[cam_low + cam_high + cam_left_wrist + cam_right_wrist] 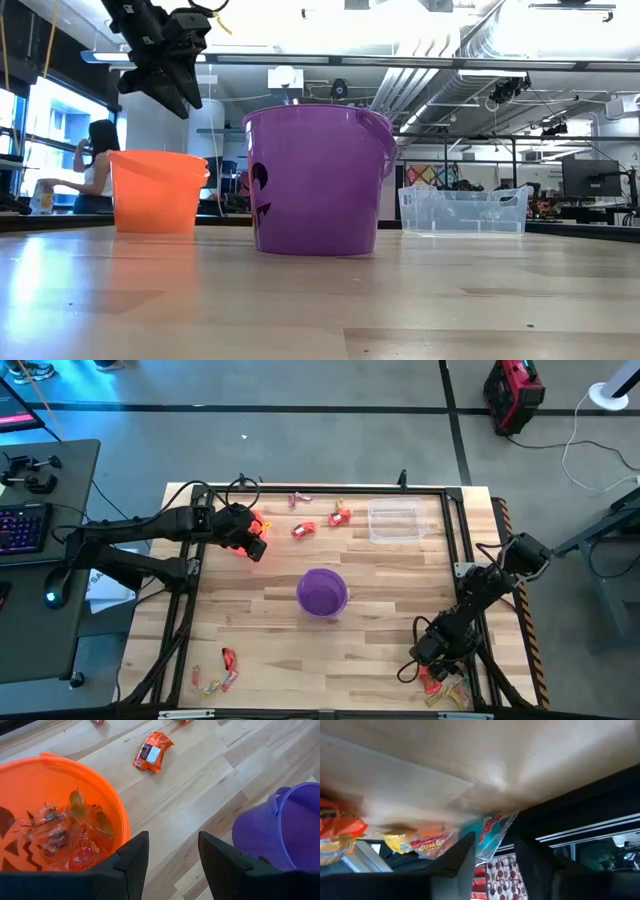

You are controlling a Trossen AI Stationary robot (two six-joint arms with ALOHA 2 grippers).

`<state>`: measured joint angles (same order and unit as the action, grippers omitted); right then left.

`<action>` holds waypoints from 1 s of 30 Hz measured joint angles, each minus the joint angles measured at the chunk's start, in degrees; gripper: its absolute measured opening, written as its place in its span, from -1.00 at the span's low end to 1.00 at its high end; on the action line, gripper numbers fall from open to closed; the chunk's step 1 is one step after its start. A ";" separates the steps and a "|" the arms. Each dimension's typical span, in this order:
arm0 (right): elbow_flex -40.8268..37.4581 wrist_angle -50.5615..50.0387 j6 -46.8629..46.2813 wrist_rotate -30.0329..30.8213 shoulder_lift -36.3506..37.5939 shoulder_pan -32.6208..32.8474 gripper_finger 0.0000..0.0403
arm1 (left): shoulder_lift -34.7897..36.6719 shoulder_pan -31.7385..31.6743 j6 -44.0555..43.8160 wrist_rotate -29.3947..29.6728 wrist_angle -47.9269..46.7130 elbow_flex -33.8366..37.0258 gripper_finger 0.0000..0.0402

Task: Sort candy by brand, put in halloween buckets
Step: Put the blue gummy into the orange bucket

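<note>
1. The left tool [252,542] hangs above the orange bucket [155,190] near the far left of the surface [380,630]. Its two dark fingers [132,857] are spread apart with nothing between them.
2. Seen from that wrist, the orange bucket already holds several wrapped sweets [65,832] in a heap at its bottom, some in clear wrappers, some red.
3. The purple bucket [322,592] stands near the middle of the surface, well apart from the orange one.
4. An orange-wrapped candy [151,751] lies flat on the wood between the two buckets, towards the far side; a few more red pieces [338,515] lie near it along the far edge.
5. A clear plastic tub [393,522] sits at the far right.
6. A small cluster of sweets [222,672] rests at the near left corner.
7. The right tool [432,672] is low at the near right corner, beside another heap of candy [422,841]. It is at least partly open; I cannot tell whether it is closing.
8. A person [95,165] stands in the room beyond the surface.
</note>
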<state>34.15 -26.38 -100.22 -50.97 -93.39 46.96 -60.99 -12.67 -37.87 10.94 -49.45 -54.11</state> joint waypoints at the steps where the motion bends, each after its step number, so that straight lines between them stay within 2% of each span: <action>1: -0.02 -0.06 0.00 0.29 -0.02 0.02 -0.46 | 0.00 0.00 0.00 0.07 0.00 0.00 -0.20; 7: 1.91 -1.24 1.14 5.52 1.28 0.02 -0.93 | 0.02 0.00 0.00 -0.11 0.00 0.00 -0.20; 13: 7.71 -10.46 3.59 10.33 5.34 -0.83 -0.96 | 0.02 0.00 1.02 -0.05 -0.02 0.00 -0.20; 17: 14.31 -22.69 6.68 17.78 9.24 -3.85 -0.98 | 0.02 0.01 1.46 0.13 -0.02 0.00 -0.20; 20: 19.99 -33.48 9.33 26.28 12.45 -7.51 -0.99 | 0.02 0.01 1.49 0.10 0.00 0.00 -0.20; 23: 26.05 -41.61 10.07 39.50 15.74 -11.87 -0.99 | 0.02 0.00 1.68 -0.17 0.00 0.00 -0.20; 27: 31.20 -43.48 12.25 57.95 20.06 -17.86 -1.00 | 0.02 0.00 1.52 -0.26 0.00 0.00 -0.20; 30: 32.17 -40.76 17.64 66.02 22.87 -23.34 -1.00 | 0.02 0.01 0.29 -0.30 0.07 0.00 -0.20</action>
<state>66.32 -67.13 -82.59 15.05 -70.52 23.62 -60.97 -12.66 -37.57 10.63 -49.38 -54.11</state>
